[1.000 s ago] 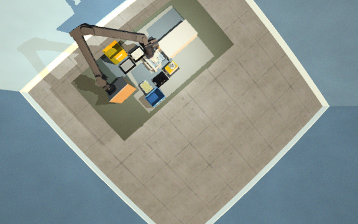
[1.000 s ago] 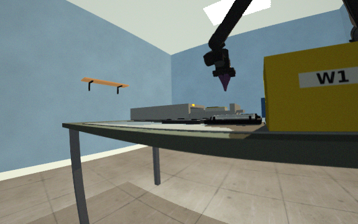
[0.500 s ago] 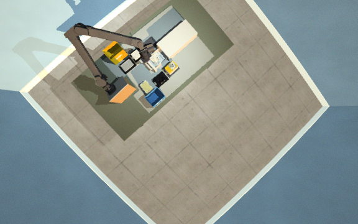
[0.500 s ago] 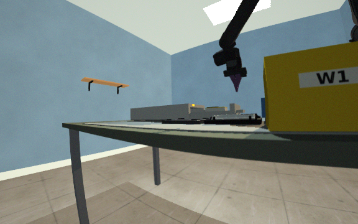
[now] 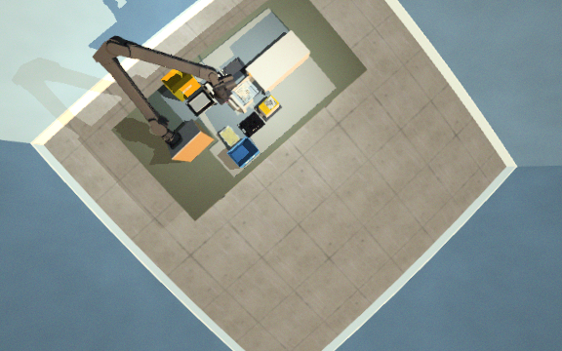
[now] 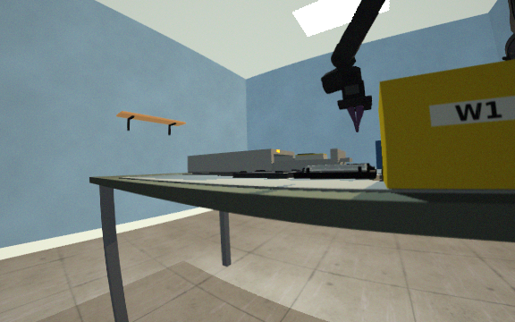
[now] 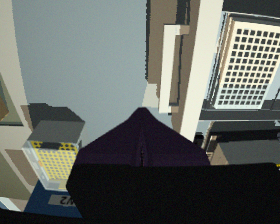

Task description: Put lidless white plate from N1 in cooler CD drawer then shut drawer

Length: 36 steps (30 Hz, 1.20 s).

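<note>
The white plate [image 5: 244,93] with its grid of wells lies flat in the open drawer [image 5: 238,97] of the cooler CD [image 5: 278,60]. It also shows at the right of the wrist view [image 7: 251,63], inside the drawer's pale wall [image 7: 191,50]. CD's lamp [image 6: 278,151] glows amber. My gripper [image 6: 357,121] hangs well above the bench, its purple fingers shut to a point with nothing between them. In the top view the gripper [image 5: 224,90] is just beside the drawer's front, and in the wrist view its tips [image 7: 143,112] are left of the plate.
The yellow bin W1 [image 5: 180,84] and a black-framed nest [image 5: 200,102] stand left of the gripper. A yellow tip box [image 5: 268,105], a black plate [image 5: 251,124], a pale plate [image 5: 228,136] and a blue bin [image 5: 243,152] stand nearer the bench edge.
</note>
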{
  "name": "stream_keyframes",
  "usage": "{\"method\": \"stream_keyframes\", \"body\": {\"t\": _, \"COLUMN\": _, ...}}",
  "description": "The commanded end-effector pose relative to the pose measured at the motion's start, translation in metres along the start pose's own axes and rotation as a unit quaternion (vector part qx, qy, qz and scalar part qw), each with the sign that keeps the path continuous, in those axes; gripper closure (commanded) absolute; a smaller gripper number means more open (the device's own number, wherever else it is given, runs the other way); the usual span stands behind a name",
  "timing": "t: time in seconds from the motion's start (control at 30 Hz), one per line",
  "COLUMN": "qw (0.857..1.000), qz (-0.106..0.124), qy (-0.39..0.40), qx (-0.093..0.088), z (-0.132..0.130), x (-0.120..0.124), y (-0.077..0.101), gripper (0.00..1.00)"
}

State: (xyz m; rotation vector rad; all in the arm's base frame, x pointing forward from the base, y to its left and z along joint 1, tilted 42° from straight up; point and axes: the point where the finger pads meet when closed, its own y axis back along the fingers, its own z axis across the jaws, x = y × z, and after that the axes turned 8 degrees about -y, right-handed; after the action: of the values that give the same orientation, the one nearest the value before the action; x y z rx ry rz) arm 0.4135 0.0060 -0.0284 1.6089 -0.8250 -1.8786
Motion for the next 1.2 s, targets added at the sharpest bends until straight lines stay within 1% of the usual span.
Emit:
{"method": "stream_keyframes", "body": {"t": 0.0, "qw": 1.0, "qz": 0.002, "qy": 0.01, "qx": 0.019, "z": 0.006, "x": 0.004, "y": 0.01, "gripper": 1.0}}
{"method": "stream_keyframes", "body": {"t": 0.07, "qw": 1.0, "qz": 0.003, "qy": 0.016, "qx": 0.013, "z": 0.01, "x": -0.001, "y": 0.005, "gripper": 1.0}}
{"method": "stream_keyframes", "body": {"t": 0.13, "qw": 1.0, "qz": 0.001, "qy": 0.009, "qx": 0.004, "z": 0.012, "x": 0.004, "y": -0.003, "gripper": 1.0}}
{"method": "stream_keyframes", "body": {"t": 0.2, "qw": 1.0, "qz": 0.001, "qy": 0.009, "qx": 0.004, "z": 0.012, "x": 0.004, "y": -0.003, "gripper": 1.0}}
{"method": "stream_keyframes", "body": {"t": 0.23, "qw": 1.0, "qz": 0.001, "qy": 0.007, "qx": 0.011, "z": 0.004, "x": 0.001, "y": 0.006, "gripper": 1.0}}
{"method": "stream_keyframes", "body": {"t": 1.17, "qw": 1.0, "qz": 0.001, "qy": 0.007, "qx": 0.011, "z": 0.004, "x": 0.001, "y": 0.006, "gripper": 1.0}}
